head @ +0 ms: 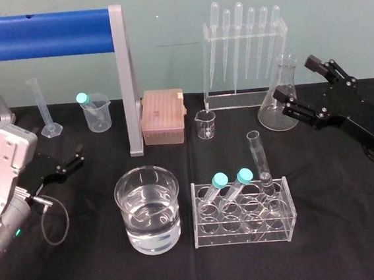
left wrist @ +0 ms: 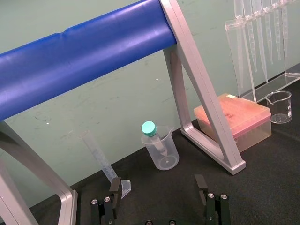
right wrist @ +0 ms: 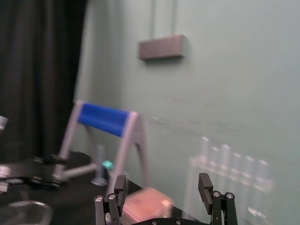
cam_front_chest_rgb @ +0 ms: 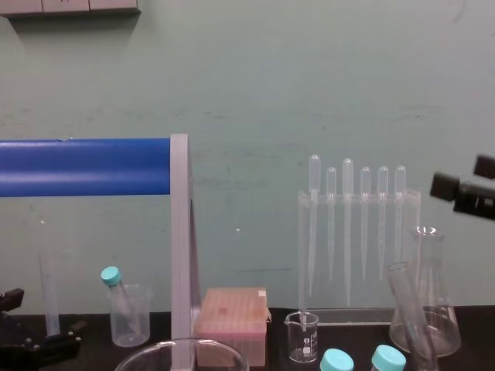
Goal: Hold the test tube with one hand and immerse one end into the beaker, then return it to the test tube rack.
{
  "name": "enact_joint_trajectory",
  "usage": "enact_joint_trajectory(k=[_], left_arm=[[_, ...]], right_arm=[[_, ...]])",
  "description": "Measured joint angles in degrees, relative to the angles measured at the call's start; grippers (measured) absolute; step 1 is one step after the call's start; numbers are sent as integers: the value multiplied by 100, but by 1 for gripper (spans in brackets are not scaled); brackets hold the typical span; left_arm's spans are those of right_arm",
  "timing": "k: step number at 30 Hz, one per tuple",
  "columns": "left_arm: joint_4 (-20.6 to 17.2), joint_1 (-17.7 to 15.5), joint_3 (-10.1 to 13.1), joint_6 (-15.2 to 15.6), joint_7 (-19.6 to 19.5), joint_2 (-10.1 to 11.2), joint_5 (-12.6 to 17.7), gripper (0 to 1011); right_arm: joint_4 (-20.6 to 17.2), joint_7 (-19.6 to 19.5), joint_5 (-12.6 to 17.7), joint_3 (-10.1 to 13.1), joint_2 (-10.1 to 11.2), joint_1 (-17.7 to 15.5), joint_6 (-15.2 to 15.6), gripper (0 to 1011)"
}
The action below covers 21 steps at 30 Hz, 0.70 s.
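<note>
Head view test tube (head: 259, 156) in rack (head: 207, 240), wrist views left pincer (left wrist: 157, 183), right pincer (right wrist: 162, 182) apart

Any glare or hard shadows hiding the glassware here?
Head view: bright highlights ring the beaker and its water, yet the test tube stands out against the black cloth. Chest view: even light on the wall, no hard shadows. Left wrist view: soft sheen along the blue bar.

The black table (head: 355, 230) carries the beaker (head: 148, 210) and the test tube rack (head: 242, 215) left of the right gripper (head: 294, 80); the conical flask (head: 274, 119) stands just beside it.
</note>
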Motion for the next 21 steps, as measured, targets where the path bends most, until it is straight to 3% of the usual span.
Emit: enact_joint_trajectory(k=[7, 21], left_arm=[[0, 0, 0, 0, 0, 0, 0, 1000], [0, 1, 0, 0, 0, 0, 0, 1000]], right_arm=[[-102, 796, 252, -74, 35, 36, -3, 1000], [118, 1197, -24, -342, -25, 183, 460, 1000]])
